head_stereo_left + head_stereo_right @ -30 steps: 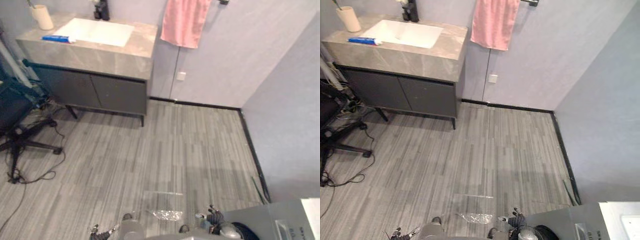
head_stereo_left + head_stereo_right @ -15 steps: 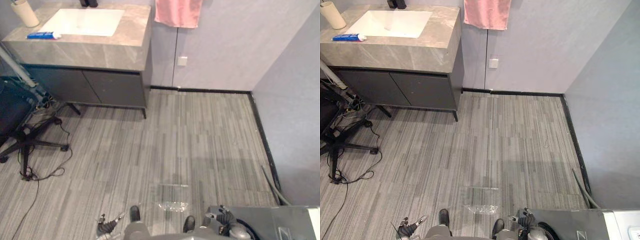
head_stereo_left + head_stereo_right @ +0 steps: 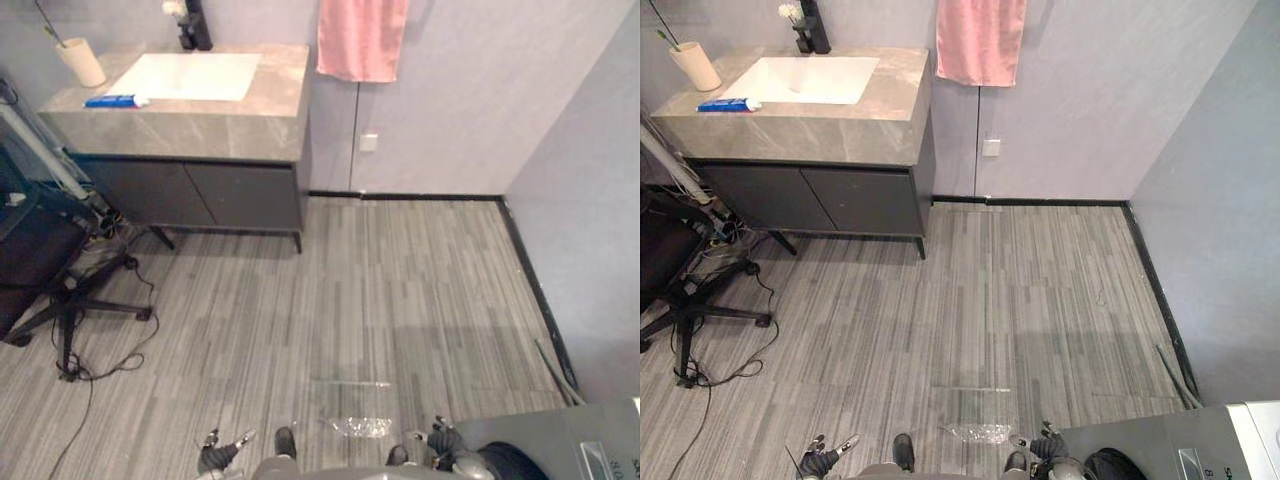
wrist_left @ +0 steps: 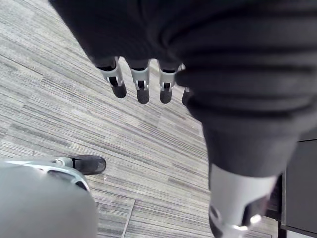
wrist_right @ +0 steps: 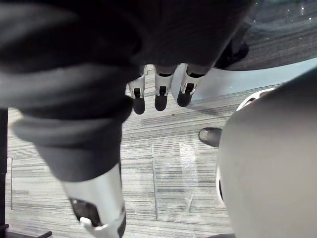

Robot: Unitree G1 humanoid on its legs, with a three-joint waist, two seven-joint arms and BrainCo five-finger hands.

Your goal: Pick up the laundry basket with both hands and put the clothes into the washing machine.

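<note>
Left robot hand (image 4: 141,88) and right robot hand (image 5: 160,95) hang released, fingers straight, above the floor (image 3: 400,300); washing machine (image 3: 550,442) print unreadable.

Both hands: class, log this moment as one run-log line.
left hand open, empty | right hand open, empty | washing machine at robot's right | laundry basket not yet picked up

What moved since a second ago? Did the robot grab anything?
Nothing in the room moved; the whole picture shifted, so the robot's head turned. Nothing was grabbed or let go. The left hand and right hand hang low as before, fingers relaxed and empty. The sink counter, pink towel, office chair, clear plastic scrap on the floor and washing machine stayed put.
</note>
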